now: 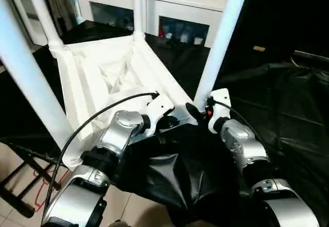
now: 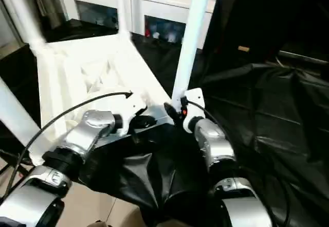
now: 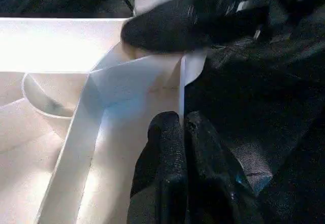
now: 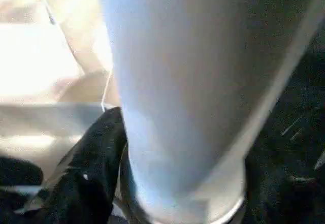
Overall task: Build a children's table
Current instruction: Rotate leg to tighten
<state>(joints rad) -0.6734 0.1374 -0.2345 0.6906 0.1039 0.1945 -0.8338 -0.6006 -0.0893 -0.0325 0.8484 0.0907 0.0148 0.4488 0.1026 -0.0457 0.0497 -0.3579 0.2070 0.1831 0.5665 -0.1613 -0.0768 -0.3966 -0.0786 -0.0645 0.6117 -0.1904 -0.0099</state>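
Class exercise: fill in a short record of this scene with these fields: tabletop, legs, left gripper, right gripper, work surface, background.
tabletop: white tabletop lying upside down, ribbed underside up
legs: four white legs stand in the corner sockets; nearest right one is the leg
left gripper: left gripper shut, at the tabletop's near edge
right gripper: right gripper around the base of that leg
work surface: black sheet
background: white cabinet

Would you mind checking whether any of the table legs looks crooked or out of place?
Nothing stands out. The tabletop lies underside up with four legs standing in its corner sockets; the near right leg leans a little, like the others, with the right claw around its base.
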